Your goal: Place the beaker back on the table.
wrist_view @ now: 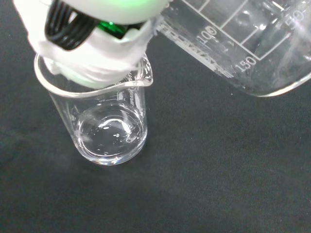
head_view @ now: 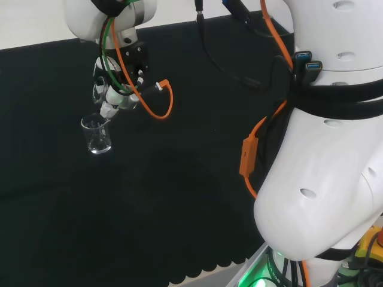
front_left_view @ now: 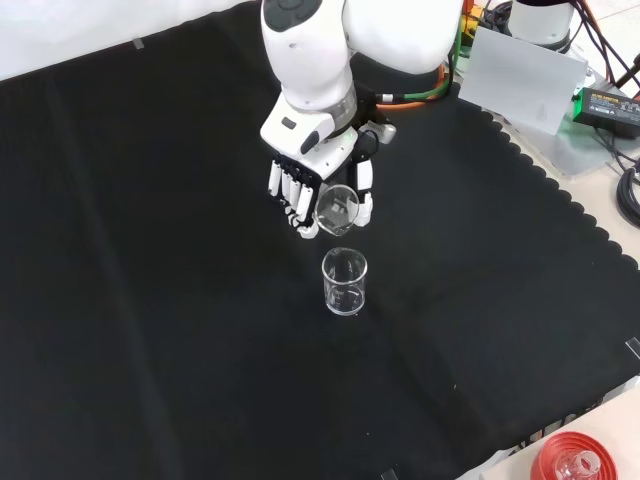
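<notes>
The hand [front_left_view: 318, 190] hangs above the black cloth [front_left_view: 150, 300] of the counter with its fingers [front_left_view: 290, 195] and thumb curled round a clear glass beaker [front_left_view: 337, 208]. That held beaker is tilted, its mouth turned toward the front camera, and it is clear of the cloth. In the wrist view its printed scale lines show along the wall [wrist_view: 233, 43].

A second beaker [front_left_view: 345, 282], also clear glass, stands upright on the cloth just below the hand in the front view, close to the held one but apart from it. In the head view it stands just below and left of the hand [head_view: 114, 95], at [head_view: 96, 134]. The wrist view looks down into it [wrist_view: 107, 126]: spout at the rim, a little clear liquid or droplets at the bottom; which cannot be told.

An orange cable [head_view: 157, 101] loops beside the hand in the head view.
</notes>
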